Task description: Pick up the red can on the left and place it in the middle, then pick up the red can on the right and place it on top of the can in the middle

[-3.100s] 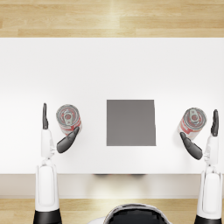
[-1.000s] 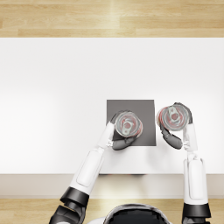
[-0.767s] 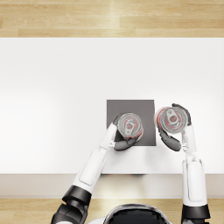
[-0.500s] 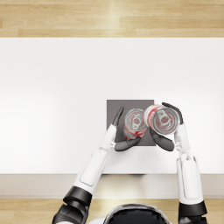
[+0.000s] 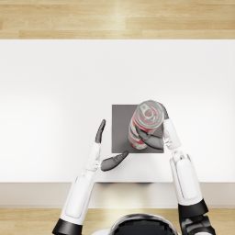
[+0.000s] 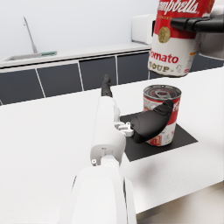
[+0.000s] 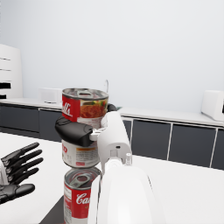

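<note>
In the head view, the right hand [image 5: 153, 137] grips a red tomato soup can [image 5: 146, 123] right of frame centre, held in the air directly above the second soup can [image 6: 161, 114] with a clear gap between them. That lower can stands upright on the dark square mat [image 5: 120, 128]. The left hand [image 5: 106, 149] is empty with fingers spread, just off the mat's left edge. The white table [image 5: 55, 92] lies wide above and left.

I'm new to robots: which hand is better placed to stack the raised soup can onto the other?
The right hand: it already holds the raised tomato soup can above the can on the dark mat. The left hand is open beside the mat.
</note>
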Robot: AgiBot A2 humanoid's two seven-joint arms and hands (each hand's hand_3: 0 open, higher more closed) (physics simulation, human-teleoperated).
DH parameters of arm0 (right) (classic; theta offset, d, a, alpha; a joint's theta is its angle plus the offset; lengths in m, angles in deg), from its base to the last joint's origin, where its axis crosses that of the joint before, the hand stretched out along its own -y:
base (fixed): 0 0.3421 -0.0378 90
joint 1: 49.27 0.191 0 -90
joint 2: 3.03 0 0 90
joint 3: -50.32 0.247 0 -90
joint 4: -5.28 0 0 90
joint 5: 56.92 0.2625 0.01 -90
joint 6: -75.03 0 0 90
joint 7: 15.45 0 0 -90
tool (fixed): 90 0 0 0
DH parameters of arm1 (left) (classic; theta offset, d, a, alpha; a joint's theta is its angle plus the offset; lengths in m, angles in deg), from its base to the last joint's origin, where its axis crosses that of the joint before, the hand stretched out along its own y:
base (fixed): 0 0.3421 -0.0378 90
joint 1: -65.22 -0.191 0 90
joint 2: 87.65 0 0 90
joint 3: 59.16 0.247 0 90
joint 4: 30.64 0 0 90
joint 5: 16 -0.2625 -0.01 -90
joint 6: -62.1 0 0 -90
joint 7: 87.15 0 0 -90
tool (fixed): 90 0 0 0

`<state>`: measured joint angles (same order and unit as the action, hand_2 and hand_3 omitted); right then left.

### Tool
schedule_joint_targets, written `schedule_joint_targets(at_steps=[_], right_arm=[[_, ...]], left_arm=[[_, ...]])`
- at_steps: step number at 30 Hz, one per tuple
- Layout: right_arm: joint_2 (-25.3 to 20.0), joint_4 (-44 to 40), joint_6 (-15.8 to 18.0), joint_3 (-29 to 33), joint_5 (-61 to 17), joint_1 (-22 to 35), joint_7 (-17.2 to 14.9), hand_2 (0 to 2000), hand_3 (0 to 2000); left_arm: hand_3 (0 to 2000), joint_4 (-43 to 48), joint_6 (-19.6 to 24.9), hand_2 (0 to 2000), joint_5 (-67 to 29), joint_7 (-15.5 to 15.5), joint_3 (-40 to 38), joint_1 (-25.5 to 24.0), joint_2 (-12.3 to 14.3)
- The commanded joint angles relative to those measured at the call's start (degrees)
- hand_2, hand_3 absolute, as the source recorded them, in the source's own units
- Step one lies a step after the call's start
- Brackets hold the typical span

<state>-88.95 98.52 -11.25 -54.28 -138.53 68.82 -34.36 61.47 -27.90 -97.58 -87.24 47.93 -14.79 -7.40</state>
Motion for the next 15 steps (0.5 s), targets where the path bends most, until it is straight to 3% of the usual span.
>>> schedule_joint_targets(at_steps=[1,15], right_arm=[[-1.0,-2.9,0.0,-0.8,0.0,2.2,-0.1,2000,1520],[-1.4,-5.6,0.0,-0.5,0.0,0.1,-0.5,2000,1520]], left_arm=[[0,3.5,0.0,0,0.0,0.0,-4.3,-2.2,-0.8],[0,6.0,0.0,0,0.0,0.1,-5.2,-2.4,0.3]])
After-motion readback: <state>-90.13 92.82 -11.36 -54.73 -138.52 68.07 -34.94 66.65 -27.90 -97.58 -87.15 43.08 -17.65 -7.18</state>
